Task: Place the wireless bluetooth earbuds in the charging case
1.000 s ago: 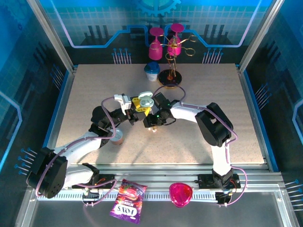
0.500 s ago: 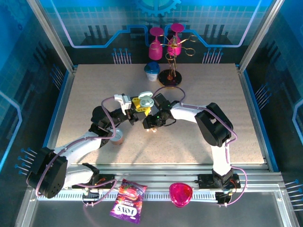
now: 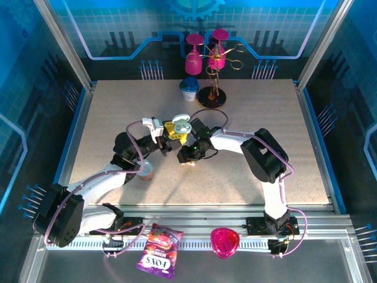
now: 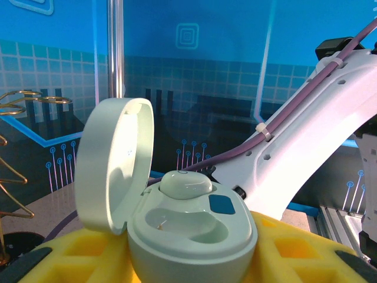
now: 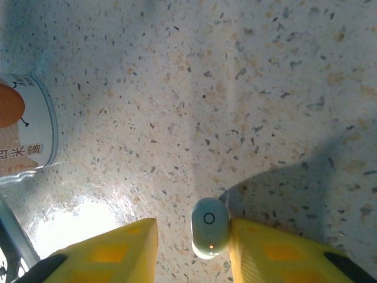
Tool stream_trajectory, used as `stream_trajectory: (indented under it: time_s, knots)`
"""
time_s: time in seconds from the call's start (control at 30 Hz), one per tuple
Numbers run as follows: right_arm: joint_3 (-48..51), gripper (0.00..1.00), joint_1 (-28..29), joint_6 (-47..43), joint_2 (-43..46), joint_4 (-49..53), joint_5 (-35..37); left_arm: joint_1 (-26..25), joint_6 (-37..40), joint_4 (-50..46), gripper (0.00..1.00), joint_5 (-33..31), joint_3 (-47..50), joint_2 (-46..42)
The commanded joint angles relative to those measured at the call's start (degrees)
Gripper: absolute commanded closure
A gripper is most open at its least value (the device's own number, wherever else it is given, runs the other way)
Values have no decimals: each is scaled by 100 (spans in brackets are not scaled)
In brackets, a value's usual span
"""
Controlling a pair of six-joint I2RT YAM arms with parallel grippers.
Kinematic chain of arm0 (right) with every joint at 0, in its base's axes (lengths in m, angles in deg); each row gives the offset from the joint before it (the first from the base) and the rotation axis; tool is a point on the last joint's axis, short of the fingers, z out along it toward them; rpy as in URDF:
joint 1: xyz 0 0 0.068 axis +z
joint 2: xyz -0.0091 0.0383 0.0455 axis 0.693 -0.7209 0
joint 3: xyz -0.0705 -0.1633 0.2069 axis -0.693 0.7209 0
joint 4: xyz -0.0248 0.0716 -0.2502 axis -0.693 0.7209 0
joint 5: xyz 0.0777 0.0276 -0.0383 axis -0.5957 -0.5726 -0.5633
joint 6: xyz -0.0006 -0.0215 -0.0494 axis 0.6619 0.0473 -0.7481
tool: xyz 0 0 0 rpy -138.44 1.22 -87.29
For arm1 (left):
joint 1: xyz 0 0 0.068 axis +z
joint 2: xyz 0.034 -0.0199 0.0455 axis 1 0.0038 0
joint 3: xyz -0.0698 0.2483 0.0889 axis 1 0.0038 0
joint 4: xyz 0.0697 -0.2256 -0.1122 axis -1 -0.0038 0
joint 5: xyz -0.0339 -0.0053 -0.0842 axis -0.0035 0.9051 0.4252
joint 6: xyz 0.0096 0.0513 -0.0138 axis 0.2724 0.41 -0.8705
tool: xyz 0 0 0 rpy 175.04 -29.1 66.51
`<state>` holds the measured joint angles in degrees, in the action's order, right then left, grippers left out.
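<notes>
Near the middle of the speckled tabletop (image 5: 247, 88), one tiny white plastic earbud (image 5: 209, 229) lies between the yellow jaws of the right gripper (image 5: 193, 231). It's touching one jaw with a gap at the other, so it's not clamped. Just toward the far edge, the left gripper (image 3: 171, 131) jaws are clenched on the white rounded charging case (image 4: 188, 227), lid flipped open.

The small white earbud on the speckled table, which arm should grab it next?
Right. The right gripper straddles the small white earbud, yellow fingers either side. The left gripper is occupied holding the open white charging case.
</notes>
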<state>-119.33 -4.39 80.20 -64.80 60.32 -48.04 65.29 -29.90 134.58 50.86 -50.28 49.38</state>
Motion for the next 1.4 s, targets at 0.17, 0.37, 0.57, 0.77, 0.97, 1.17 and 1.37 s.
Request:
stream_trajectory:
  time_s: [0.17,0.37,0.57,0.77,0.97,1.17,1.37]
  knots:
    - [-249,72,83,-114,-177,390,287,11,143,70,58,95,29,-33]
    - [-152,78,93,-134,44,368,531,6,154,52,58,58,49,-33]
    - [39,78,89,-105,411,265,848,8,146,83,58,54,52,5]
    - [471,78,12,182,1106,146,1757,6,179,101,58,15,51,80]
    - [838,78,-99,533,2101,569,3105,7,281,303,58,-130,60,365]
    - [695,79,-38,893,2800,1494,4767,6,146,645,58,-152,-44,778]
    - [166,79,72,1194,3033,2512,5732,-36,243,428,59,-162,-210,973]
